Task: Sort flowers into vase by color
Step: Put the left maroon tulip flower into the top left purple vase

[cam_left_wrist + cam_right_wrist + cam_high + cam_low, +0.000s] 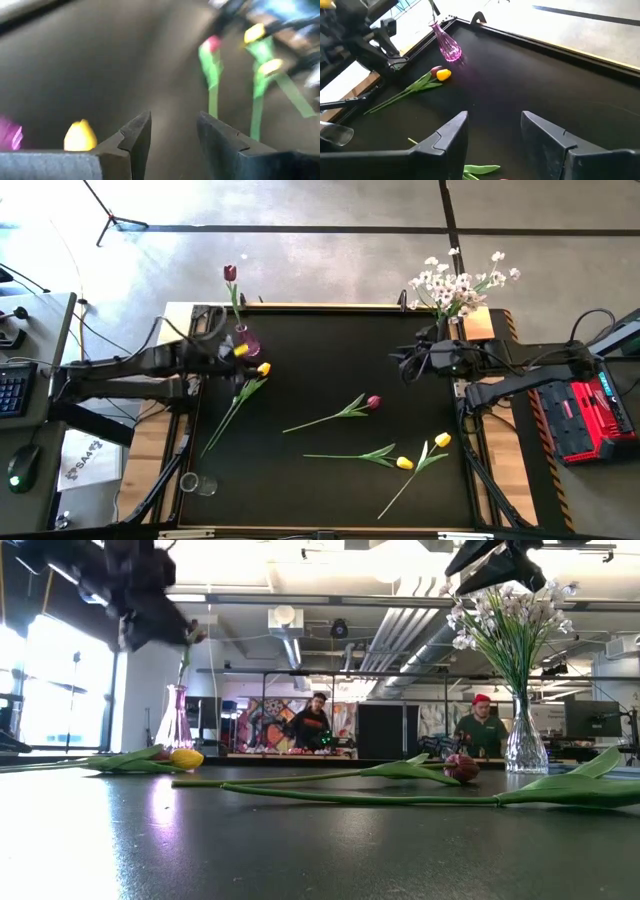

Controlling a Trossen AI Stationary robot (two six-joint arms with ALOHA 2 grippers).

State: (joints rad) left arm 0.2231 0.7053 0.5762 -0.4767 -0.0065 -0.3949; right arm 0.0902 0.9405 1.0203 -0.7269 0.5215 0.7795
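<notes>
A pink glass vase stands at the table's far left with one dark red tulip in it. A clear vase at the far right holds the white blossom sprays. Lying flat on the black mat are a yellow tulip near the pink vase, a dark red tulip in the middle, and two yellow tulips near the right front. My left gripper hovers open beside the pink vase. My right gripper hovers open near the clear vase.
A small clear glass lies on the mat's near left corner. A red case sits right of the table. Two people show in the room beyond the far edge. The mat's far middle is bare.
</notes>
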